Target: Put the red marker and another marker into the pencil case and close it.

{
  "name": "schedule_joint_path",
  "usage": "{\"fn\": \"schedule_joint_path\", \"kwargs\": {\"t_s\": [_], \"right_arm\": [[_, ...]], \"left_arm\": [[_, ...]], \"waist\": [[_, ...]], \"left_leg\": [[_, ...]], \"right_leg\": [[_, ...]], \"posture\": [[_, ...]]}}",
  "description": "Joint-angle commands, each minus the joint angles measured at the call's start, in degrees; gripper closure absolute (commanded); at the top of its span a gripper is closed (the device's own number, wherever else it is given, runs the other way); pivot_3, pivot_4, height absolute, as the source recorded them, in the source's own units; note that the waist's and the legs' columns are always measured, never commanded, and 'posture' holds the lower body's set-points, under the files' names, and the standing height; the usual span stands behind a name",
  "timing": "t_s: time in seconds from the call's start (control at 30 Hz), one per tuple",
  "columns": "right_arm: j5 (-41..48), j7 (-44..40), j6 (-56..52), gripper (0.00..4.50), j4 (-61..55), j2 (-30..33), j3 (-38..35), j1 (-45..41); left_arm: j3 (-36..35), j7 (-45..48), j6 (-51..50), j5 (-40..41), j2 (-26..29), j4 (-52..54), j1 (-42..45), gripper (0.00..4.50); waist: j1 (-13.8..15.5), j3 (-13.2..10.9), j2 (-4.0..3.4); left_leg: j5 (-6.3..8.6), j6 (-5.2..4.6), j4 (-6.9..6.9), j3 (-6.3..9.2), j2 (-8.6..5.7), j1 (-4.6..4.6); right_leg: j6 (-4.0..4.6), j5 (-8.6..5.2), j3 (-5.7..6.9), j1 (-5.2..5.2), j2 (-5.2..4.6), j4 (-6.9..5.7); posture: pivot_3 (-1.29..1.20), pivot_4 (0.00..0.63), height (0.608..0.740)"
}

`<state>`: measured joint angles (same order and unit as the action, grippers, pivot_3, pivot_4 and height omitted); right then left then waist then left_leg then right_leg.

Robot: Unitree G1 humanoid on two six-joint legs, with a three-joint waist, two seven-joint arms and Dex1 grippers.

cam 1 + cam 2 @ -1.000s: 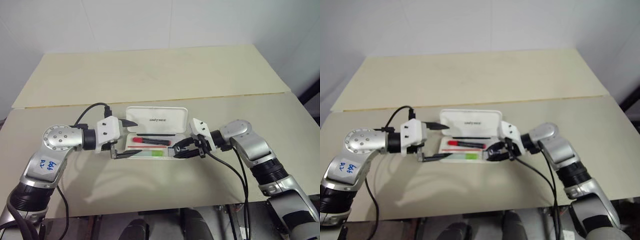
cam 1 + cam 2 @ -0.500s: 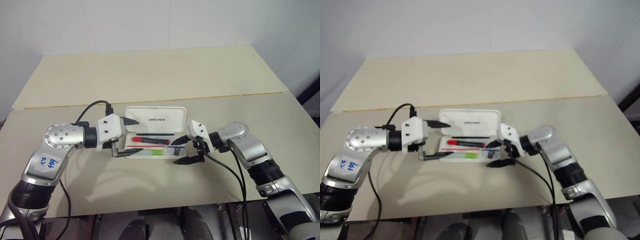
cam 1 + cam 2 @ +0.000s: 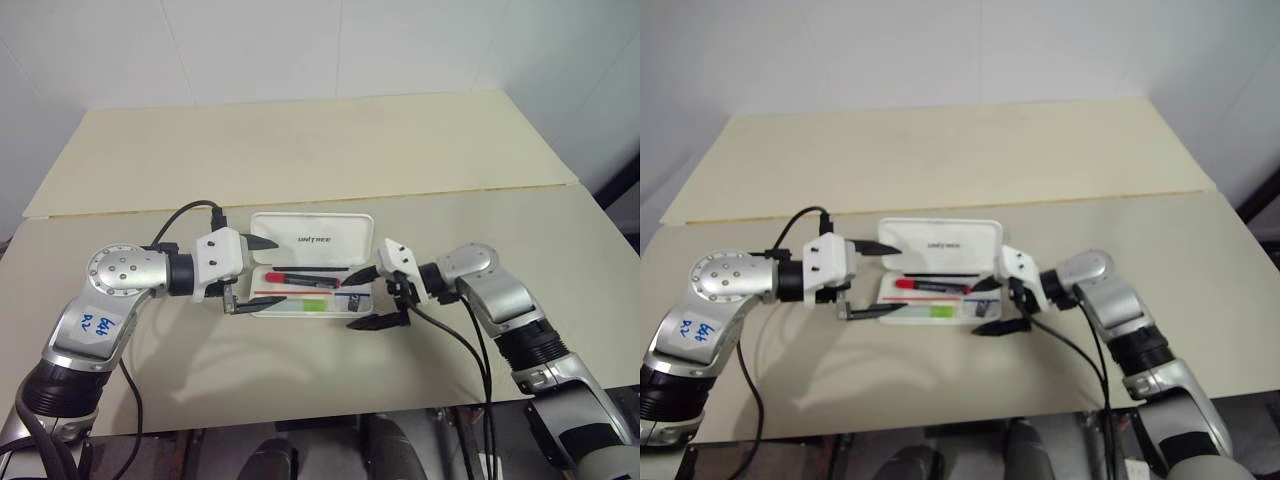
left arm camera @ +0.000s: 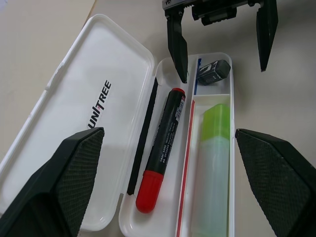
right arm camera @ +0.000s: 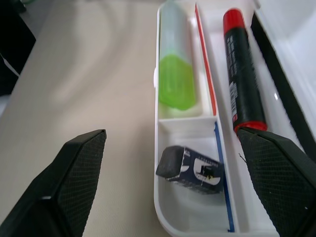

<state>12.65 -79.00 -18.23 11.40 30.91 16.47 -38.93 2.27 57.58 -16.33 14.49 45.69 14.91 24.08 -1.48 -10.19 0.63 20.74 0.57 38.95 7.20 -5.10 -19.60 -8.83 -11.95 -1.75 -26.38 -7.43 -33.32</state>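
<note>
Light: bright, even, from overhead.
Shadows: soft, on the table (image 3: 300,360) nearer the robot than the pencil case (image 3: 312,265).
Glare: faint sheen inside its lid.
Blur: near fingertips (image 5: 74,197) soft.

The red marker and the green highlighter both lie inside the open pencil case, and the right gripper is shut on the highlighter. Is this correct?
Not quite. The right gripper is open and holds nothing, as the left wrist view shows. The rest is right: the red marker and the green highlighter lie inside the open pencil case.
</note>
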Motion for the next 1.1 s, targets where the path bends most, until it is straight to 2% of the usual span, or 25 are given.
{"fn": "schedule_joint_path", "kwargs": {"t_s": [0.03, 0.1, 0.23, 0.4, 0.43, 0.53, 0.63, 0.77, 1.1], "right_arm": [[2.72, -0.01, -0.98, 0.42, -3.10, 0.46, -2.85, -0.56], [3.60, -0.21, -1.93, 0.91, -3.89, 0.76, -3.60, -0.62], [4.37, -0.30, -3.26, 2.37, -5.03, 1.96, -4.46, -0.58], [4.64, -0.63, -4.00, 2.37, -5.65, 3.74, -4.80, -0.02], [4.82, -0.86, -4.21, 2.54, -5.97, 4.31, -4.96, 0.29], [5.21, -1.92, -4.70, 3.28, -7.04, 6.19, -5.04, 1.32], [3.74, -1.29, -3.19, 4.43, -7.30, 7.89, -4.37, 2.75], [-0.21, 0.17, 1.07, 4.48, -5.25, 8.10, -2.38, 4.53], [-1.16, 0.70, 1.72, 4.48, -4.23, 4.90, -1.34, 3.27]], "left_arm": [[-0.94, 0.00, 0.59, 0.03, 0.42, 0.43, 0.47, 0.00], [-0.93, 0.01, 0.60, 0.04, 0.40, 0.45, 0.36, 0.00], [-0.91, 0.00, 0.64, 0.04, 0.36, 0.36, 0.30, 0.00], [-0.90, 0.00, 0.78, -0.02, 0.30, 0.14, 0.18, 0.00], [-0.92, -0.02, 0.75, 0.00, 0.31, 0.24, 0.07, 0.00], [-0.96, -0.08, 0.72, 0.04, 0.29, 0.37, -0.14, 0.00], [-0.94, -0.13, 0.90, -0.03, 0.23, 0.29, -0.32, 0.00], [-0.83, -0.08, 1.15, -0.09, 0.11, 0.06, -0.26, 0.00], [-1.00, 0.07, 0.99, -0.07, 0.38, 0.17, -0.28, 0.00]], "waist": [[0.02, 0.00, 0.00], [0.00, 0.00, 0.00], [0.04, 0.00, 0.00], [0.05, 0.00, 0.00], [0.05, 0.00, 0.00], [0.08, 0.00, 0.00], [0.10, 0.00, 0.00], [0.09, 0.00, 0.00], [-0.18, 0.00, 0.01]], "left_leg": [[0.00, 0.00, 0.00, 0.00, 0.00, 0.00], [0.00, 0.00, 0.00, 0.01, 0.00, 0.00], [0.01, 0.00, -0.01, 0.01, 0.00, 0.00], [0.01, -0.02, -0.01, 0.00, 0.00, 0.00], [0.01, -0.01, -0.01, 0.00, 0.00, -0.01], [0.02, -0.02, -0.01, 0.00, 0.00, -0.01], [0.03, -0.04, -0.01, -0.01, 0.00, -0.02], [0.03, -0.04, -0.01, -0.06, 0.00, -0.02], [0.03, -0.04, -0.01, -0.06, 0.03, 0.05]], "right_leg": [[0.00, 0.00, 0.00, 0.00, 0.00, 0.00], [0.00, 0.00, 0.00, 0.00, 0.00, 0.00], [0.00, 0.00, 0.00, 0.00, 0.00, 0.01], [0.00, 0.00, 0.00, 0.00, -0.01, 0.01], [0.00, 0.00, 0.00, 0.00, 0.00, 0.02], [0.00, 0.00, 0.00, -0.01, -0.01, 0.02], [-0.01, 0.00, 0.00, -0.01, -0.01, 0.05], [-0.01, 0.01, 0.01, 0.00, -0.01, 0.06], [-0.01, 0.03, -0.07, 0.00, 0.03, 0.03]], "posture": [[0.00, 0.150, 0.740], [0.00, 0.150, 0.740], [0.00, 0.150, 0.740], [0.00, 0.150, 0.740], [0.00, 0.150, 0.740], [0.00, 0.150, 0.740], [0.00, 0.150, 0.740], [0.00, 0.150, 0.740], [0.00, 0.150, 0.740]]}}
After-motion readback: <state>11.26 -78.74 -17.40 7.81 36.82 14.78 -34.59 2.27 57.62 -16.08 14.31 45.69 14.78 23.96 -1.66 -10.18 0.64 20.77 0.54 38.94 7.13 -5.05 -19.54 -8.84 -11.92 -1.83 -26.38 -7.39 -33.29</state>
